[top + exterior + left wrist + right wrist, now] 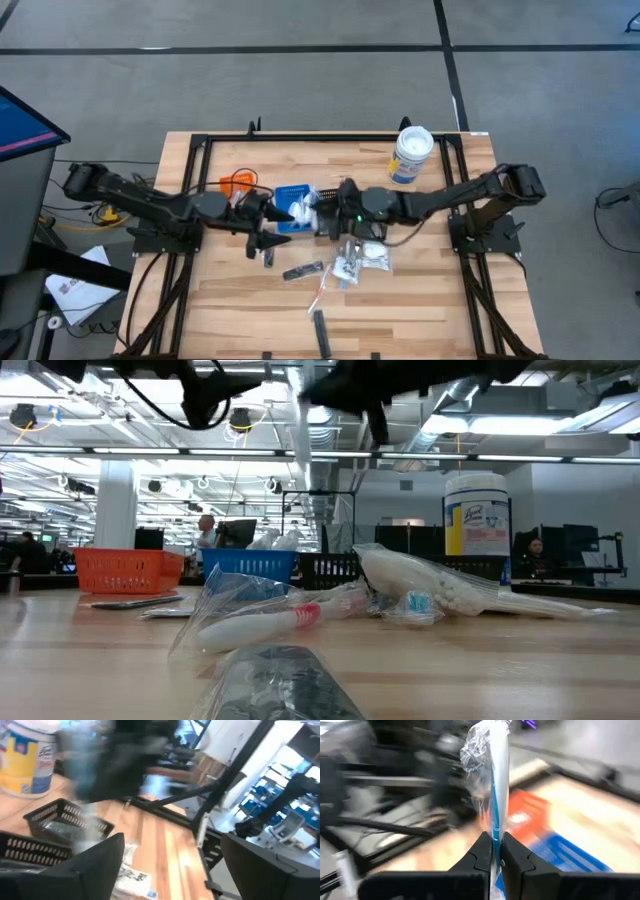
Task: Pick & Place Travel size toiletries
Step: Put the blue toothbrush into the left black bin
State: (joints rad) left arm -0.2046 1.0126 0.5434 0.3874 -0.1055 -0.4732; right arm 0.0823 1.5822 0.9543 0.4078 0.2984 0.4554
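My right gripper is shut on a slim clear-wrapped stick with a blue stripe, held in the air above the blue bin. My left gripper stands open just to the left of that bin, with nothing between its fingers. More travel size toiletries lie on the wooden table: white packets, a dark piece, another dark piece, and a red-and-white wrapped stick. The orange bin and the black bin flank the blue one. My right gripper pinches the stick's lower part between its two fingers, on the clear wrapper. The stick runs on past the fingertips in line with the fingers, its crinkled wrapper end farthest from them. It is lifted clear of the table and the bins.
A white tub with a blue label stands at the far right of the table. The black frame rails border the work area. The near half of the table holds only a few loose items.
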